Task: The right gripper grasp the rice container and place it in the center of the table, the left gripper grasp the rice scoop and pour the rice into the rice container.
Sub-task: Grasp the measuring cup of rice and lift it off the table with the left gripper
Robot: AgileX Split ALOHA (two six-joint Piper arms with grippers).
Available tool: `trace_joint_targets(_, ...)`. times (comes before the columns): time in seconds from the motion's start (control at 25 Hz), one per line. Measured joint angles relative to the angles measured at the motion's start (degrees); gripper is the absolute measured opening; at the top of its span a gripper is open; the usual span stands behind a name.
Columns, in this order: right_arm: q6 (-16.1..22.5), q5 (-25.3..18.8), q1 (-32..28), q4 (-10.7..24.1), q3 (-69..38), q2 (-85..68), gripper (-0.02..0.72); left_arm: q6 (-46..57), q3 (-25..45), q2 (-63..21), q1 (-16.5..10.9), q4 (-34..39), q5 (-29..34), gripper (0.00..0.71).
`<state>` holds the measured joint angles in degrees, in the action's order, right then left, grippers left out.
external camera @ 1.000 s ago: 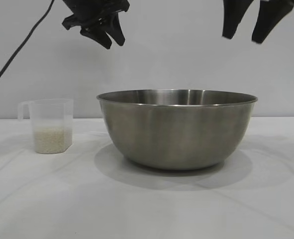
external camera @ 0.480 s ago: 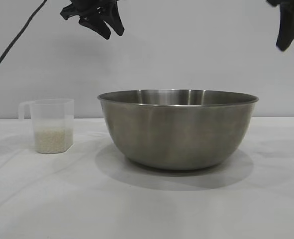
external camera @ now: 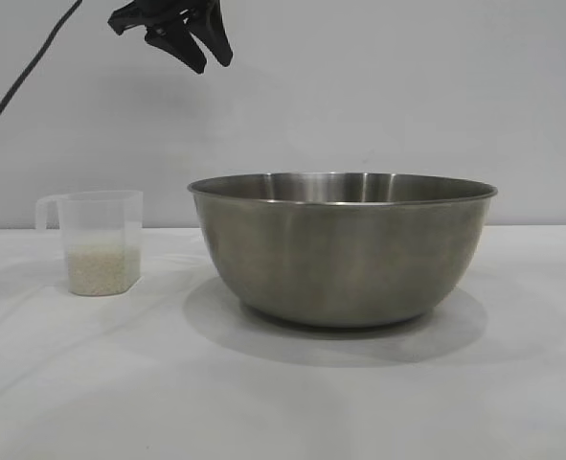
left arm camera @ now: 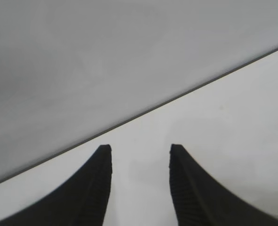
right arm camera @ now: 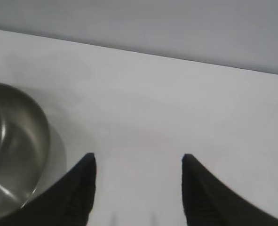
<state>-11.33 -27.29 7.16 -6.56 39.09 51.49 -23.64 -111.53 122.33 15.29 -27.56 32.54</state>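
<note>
The steel rice container (external camera: 342, 247) stands on the white table (external camera: 283, 402) at the middle of the exterior view; its rim also shows in the right wrist view (right arm camera: 16, 155). The translucent rice scoop (external camera: 97, 241), partly filled with rice (external camera: 99, 268), stands upright to its left. My left gripper (external camera: 189, 38) hangs high above the gap between scoop and bowl, open and empty (left arm camera: 140, 149). My right gripper is out of the exterior view; in its wrist view it is open and empty (right arm camera: 139, 157) over bare table beside the bowl.
A black cable (external camera: 29, 72) runs from the left arm down toward the left edge. A plain grey wall (external camera: 407, 86) stands behind the table.
My right gripper has moved right out of the exterior view. My left gripper has moved up and slightly left. Bowl and scoop have not moved.
</note>
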Motion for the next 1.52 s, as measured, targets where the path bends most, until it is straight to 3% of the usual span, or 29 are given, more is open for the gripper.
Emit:
trace_joint_targets(0.28,0.1,-16.64,0.0,-1.09,-2.09,-19.54,0.39,0.99,0.0,0.0,0.0,-0.95,0.09,0.267)
trace_joint_targets(0.56,1.19,-26.95,0.0,-1.18,-9.78,-39.92,0.39,0.99,0.0,-0.03,0.0,-1.28,0.09,0.267)
trace_joint_targets(0.68,1.46,-29.22,0.0,-0.95,-10.39,-47.54,0.39,0.99,0.0,-0.12,0.0,-1.33,0.5,0.267)
trace_joint_targets(0.92,6.5,-37.74,-3.4,4.04,-9.96,-52.47,0.39,0.99,0.0,-0.12,0.0,-1.33,1.38,0.267)
trace_joint_targets(1.52,7.38,-37.92,-6.19,3.58,-11.04,-52.47,0.39,0.99,0.0,-0.12,0.0,-1.33,1.17,0.267)
